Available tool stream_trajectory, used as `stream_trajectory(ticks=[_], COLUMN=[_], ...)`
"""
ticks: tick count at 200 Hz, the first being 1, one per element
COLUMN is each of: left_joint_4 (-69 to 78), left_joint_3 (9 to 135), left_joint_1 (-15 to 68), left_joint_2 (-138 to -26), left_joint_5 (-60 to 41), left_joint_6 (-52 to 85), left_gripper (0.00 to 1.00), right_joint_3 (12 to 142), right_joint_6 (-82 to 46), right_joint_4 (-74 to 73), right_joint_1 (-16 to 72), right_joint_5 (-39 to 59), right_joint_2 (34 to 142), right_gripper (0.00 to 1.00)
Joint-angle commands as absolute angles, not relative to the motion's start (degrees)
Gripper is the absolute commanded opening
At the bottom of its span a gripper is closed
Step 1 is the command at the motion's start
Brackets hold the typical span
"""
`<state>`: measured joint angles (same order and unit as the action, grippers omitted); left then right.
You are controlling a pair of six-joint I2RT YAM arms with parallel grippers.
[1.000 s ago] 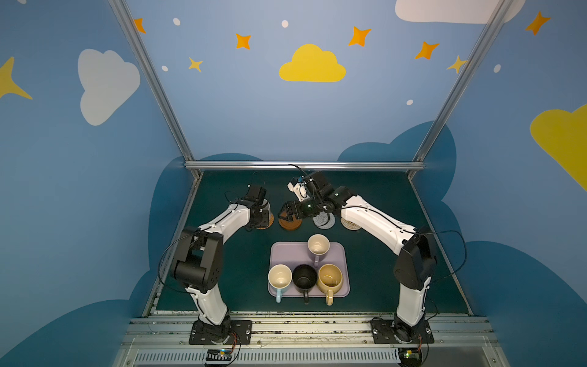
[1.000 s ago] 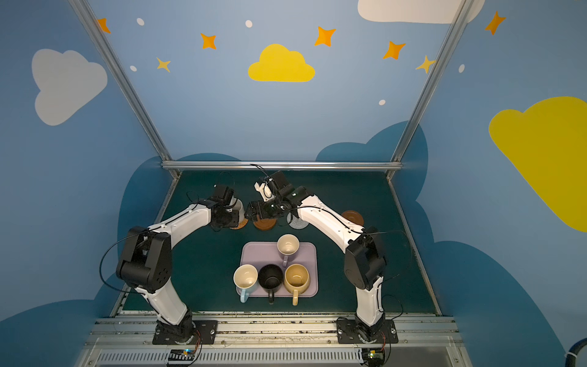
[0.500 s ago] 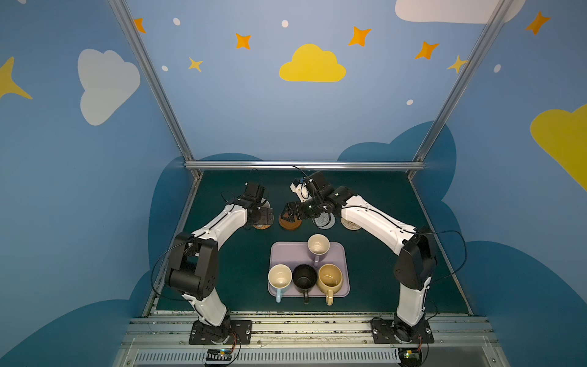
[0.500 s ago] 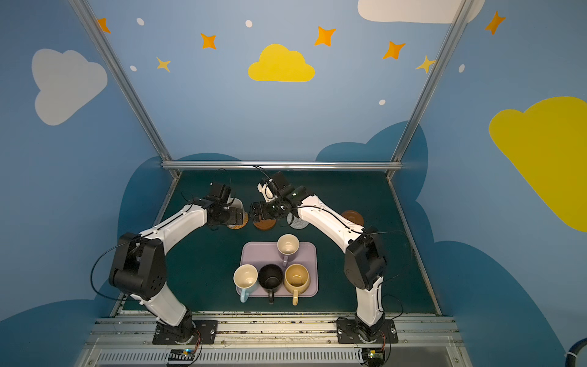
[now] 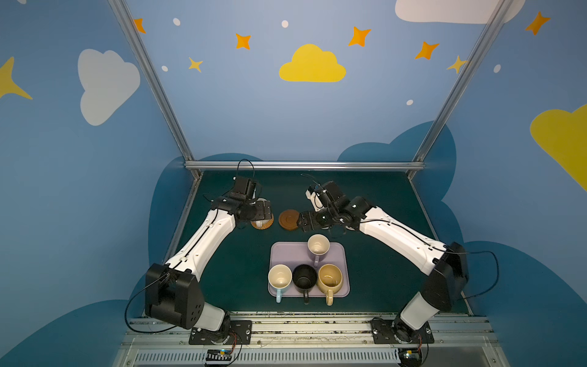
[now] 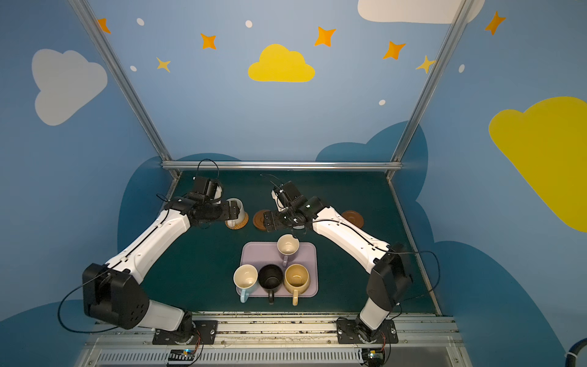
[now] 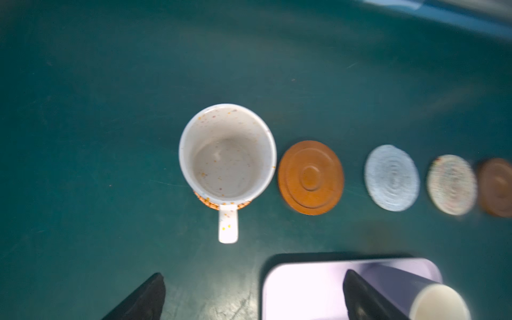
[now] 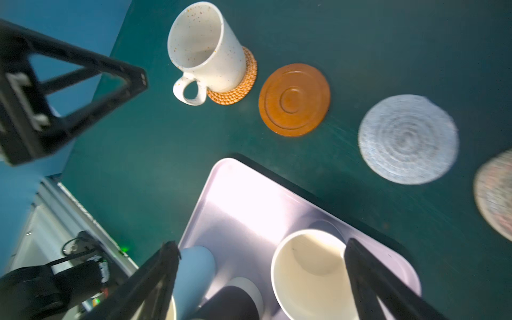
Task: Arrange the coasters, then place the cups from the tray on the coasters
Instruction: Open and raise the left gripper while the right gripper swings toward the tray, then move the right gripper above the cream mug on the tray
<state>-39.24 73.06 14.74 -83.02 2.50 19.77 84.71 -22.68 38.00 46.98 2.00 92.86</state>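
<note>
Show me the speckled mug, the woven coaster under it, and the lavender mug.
cream speckled mug (image 8: pixel 199 41): right wrist view, inner wall.
orange woven coaster (image 8: pixel 235 97): right wrist view, exposed edge.
lavender mug (image 5: pixel 318 245): in a top view, inside bottom.

White arms, black joints, thin cables

One cup stands on the leftmost coaster of a row behind the tray holding four cups.
</note>
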Motion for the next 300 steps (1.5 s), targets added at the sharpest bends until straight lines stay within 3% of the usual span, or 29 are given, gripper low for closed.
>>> stream_trajectory(ticks=[1, 94, 218, 300], left_joint_4=[-42.4, -41.3, -40.1, -38.6], left_joint_3=[75.0, 74.7, 66.5, 64.1], left_joint_1=[15.3, 24.0, 29.3, 29.4], left_joint_2=[-80.3, -76.7, -75.6, -75.6], left_joint_5=[-2.3, -12.5, -16.7, -17.8], left_joint_6=[19.5, 21.4, 23.4, 24.3], left_gripper=[0.99, 0.99, 0.99, 0.99], right_joint_3=[80.7, 69.1, 64.4, 63.7], right_joint_6=[-23.5, -32.8, -40.6, -41.2], right_joint_4=[37.1, 43.8, 39.0, 37.8], right_joint_1=[48.0, 52.2, 55.3, 54.6], right_joint_5=[-4.3, -9.7, -6.6, -7.3], right_joint_2=[88.5, 79.8, 86.7, 88.8], right_gripper=[0.93, 0.93, 0.92, 0.77])
